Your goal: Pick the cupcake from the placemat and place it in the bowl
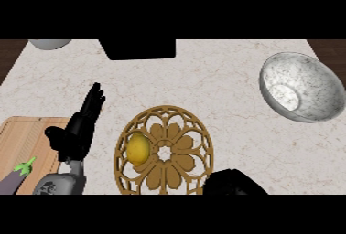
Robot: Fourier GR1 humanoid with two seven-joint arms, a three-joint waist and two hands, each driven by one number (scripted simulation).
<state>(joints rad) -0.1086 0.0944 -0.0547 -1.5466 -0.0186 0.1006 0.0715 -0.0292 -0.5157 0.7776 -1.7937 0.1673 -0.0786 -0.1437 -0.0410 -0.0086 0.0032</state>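
Note:
A round, tan, openwork placemat (pixel 177 132) lies at the counter's middle front. On its left part rests a yellow oval item (pixel 138 148), the only thing on the mat; it looks smooth, more like a lemon than a cupcake. The marbled white-grey bowl (pixel 317 93) stands at the right, tilted toward me, with nothing inside. My left hand (pixel 79 130) rests open left of the mat, fingers pointing up, a short gap from the yellow item. My right hand (pixel 231 183) shows as a dark mass at the lower edge, over the mat's right front rim.
A wooden cutting board (pixel 27 137) lies at the far left with a purple eggplant (pixel 12 180) at its front. A black box (pixel 138 48) stands at the back middle. A grey dish (pixel 51 44) peeks in at the back left.

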